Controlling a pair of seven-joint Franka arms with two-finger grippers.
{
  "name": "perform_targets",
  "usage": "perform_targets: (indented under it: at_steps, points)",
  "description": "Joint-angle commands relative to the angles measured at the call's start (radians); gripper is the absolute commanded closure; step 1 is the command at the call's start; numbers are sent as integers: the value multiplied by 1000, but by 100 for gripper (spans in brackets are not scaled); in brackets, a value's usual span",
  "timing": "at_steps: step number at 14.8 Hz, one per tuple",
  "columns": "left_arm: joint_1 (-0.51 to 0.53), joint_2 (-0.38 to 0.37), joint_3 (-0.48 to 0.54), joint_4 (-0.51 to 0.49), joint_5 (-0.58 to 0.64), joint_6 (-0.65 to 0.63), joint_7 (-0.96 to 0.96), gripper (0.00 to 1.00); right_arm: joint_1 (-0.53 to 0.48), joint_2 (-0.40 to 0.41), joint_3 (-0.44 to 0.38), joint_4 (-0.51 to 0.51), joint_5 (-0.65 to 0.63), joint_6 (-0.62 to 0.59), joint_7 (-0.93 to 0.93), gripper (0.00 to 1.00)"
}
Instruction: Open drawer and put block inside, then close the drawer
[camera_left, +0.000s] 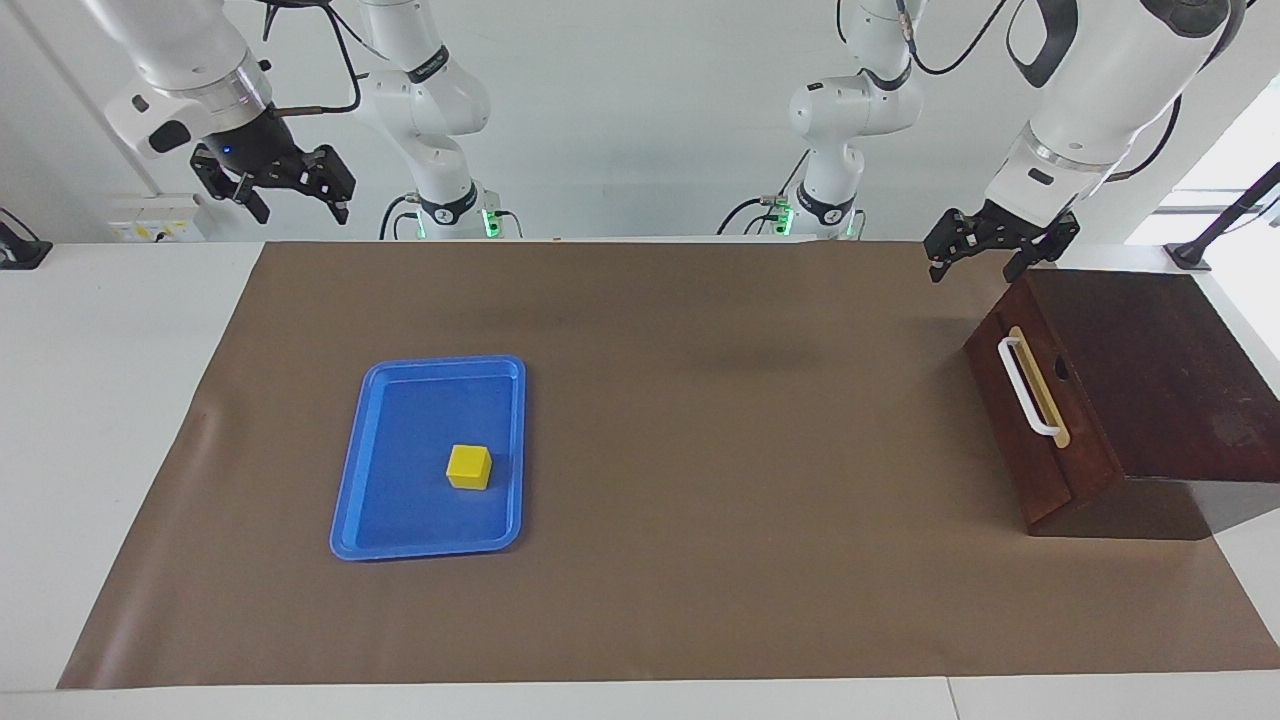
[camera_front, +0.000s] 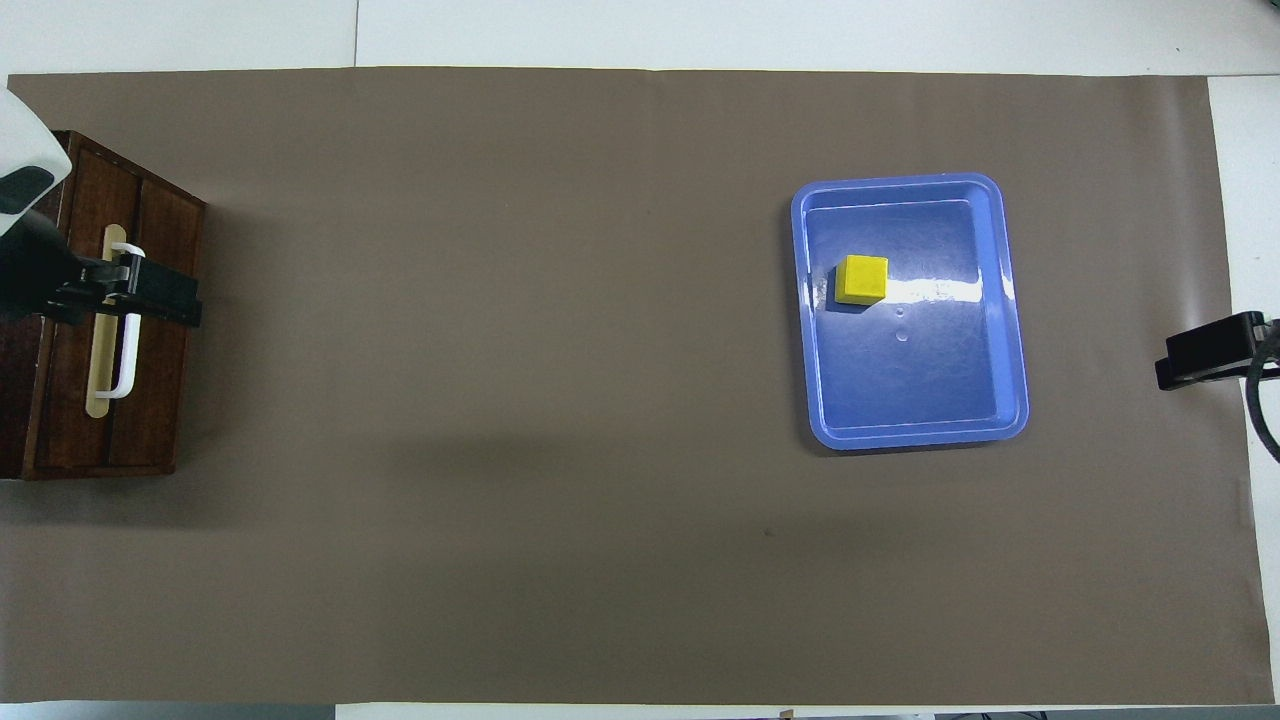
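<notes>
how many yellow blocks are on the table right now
1. The block sits in the blue tray, toward the right arm's end of the table. The closed drawer could hide more.

The block (camera_left: 468, 467) was bright yellow and plain, and the tray (camera_left: 380, 470) was a glossy blue with white glare streaks. The drawer (camera_left: 1035, 420) front was dark reddish brown wood with visible grain, its handle (camera_left: 1027, 388) white on a pale tan strip (camera_left: 1050, 400), matching the dark brown box (camera_left: 1160, 370). The mat (camera_left: 700, 420) was a flat grey-brown over a white tabletop (camera_left: 100, 400), and the left gripper (camera_left: 997, 248) and right gripper (camera_left: 290, 190) were black on white arms.
</notes>
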Motion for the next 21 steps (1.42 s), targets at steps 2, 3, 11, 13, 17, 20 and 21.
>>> perform_targets:
  at_steps: [2, 3, 11, 13, 17, 20, 21]
  points:
    - [0, -16, 7, -28, -16, 40, 7, 0, -6, -23, -1, -23, 13, -5, -17, 0]
    - [0, -18, 7, -34, -15, 50, 7, 0, -6, -23, -1, -23, 13, -5, -20, 0]
    - [-13, -30, 4, -287, 195, 350, 9, 0, -11, -23, -1, -23, 13, -7, -25, 0]
    - [0, -16, 6, -379, 251, 481, 2, 0, -3, -24, 0, -25, 14, -7, -54, 0]
    - [29, 45, 6, -444, 413, 610, 1, 0, 0, -43, 0, -65, 14, 3, -254, 0]
    - [52, 76, 6, -444, 436, 658, 1, 0, 0, -69, 0, -118, 14, 42, -457, 0]
    - [58, 76, 6, -446, 438, 664, 1, 0, 0, -80, 0, -144, 19, 71, -549, 0]
